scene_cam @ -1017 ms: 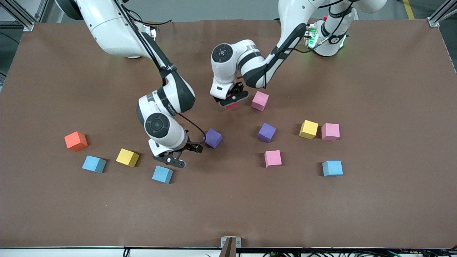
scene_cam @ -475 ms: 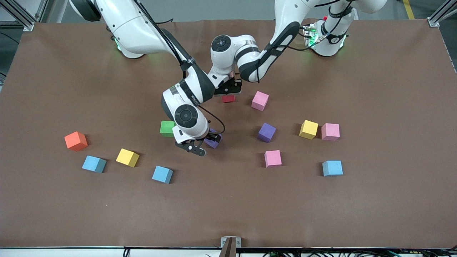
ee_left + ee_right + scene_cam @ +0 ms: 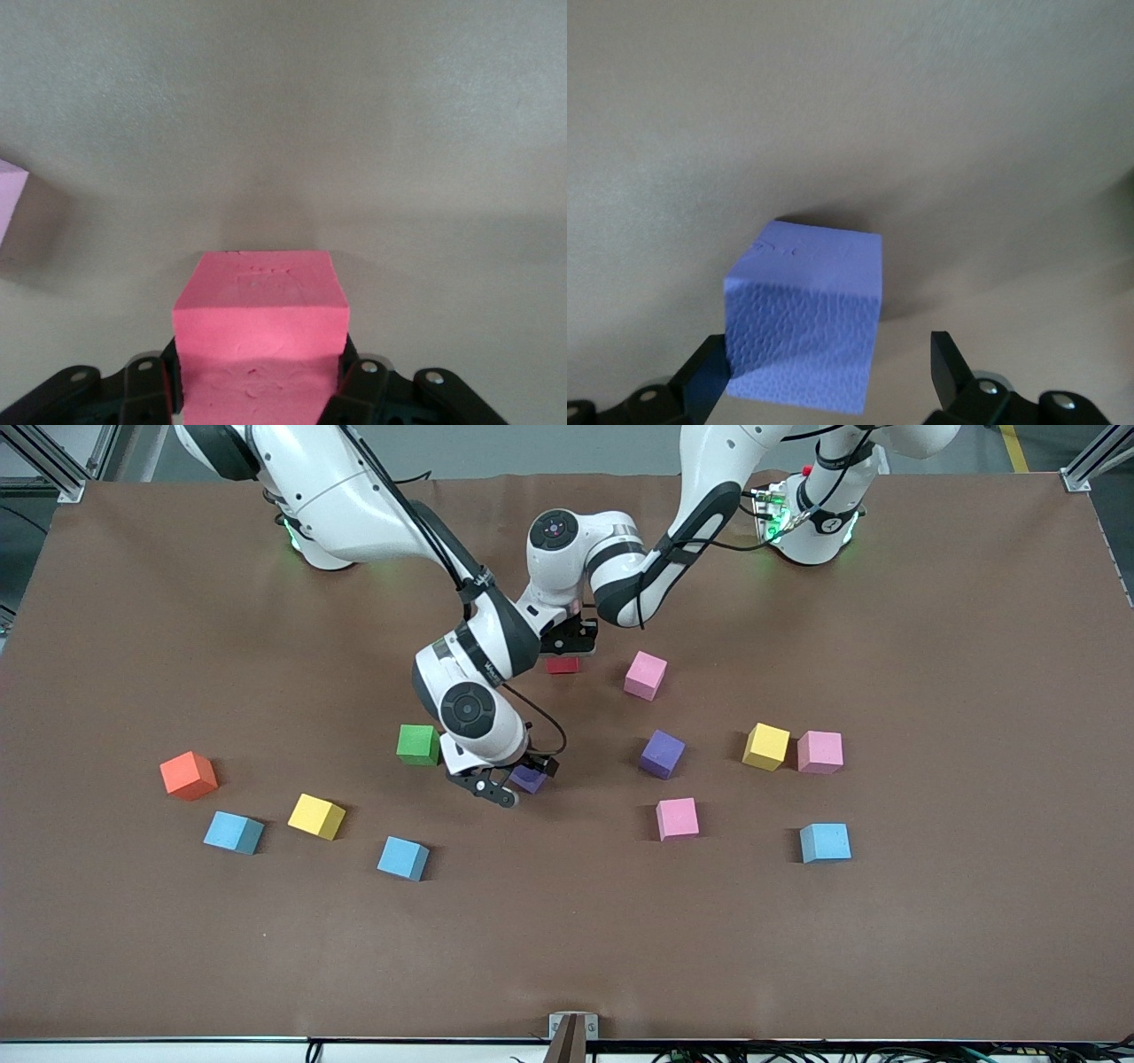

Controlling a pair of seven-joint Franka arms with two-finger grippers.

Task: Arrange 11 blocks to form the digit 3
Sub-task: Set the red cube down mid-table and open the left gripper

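Here, mid-table:
Left gripper (image 3: 567,646): clamped on a red cube (image 3: 563,664), held low over the brown table (image 3: 930,939) beside a pink cube (image 3: 645,675).
Right gripper (image 3: 509,784): jaws spread wide around a purple cube (image 3: 529,779) resting on the table, one finger (image 3: 709,376) touching its side.
Green cube (image 3: 417,744): beside the right gripper, toward the right arm's end.
Other blocks: second purple cube (image 3: 663,754), yellow, pink and light blue cubes scattered apart; no figure formed.
Orange cube (image 3: 188,775): far from both grippers.

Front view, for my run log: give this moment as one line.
left gripper: shut on red cube | right gripper: open, fingers around purple cube | digit 3: not started
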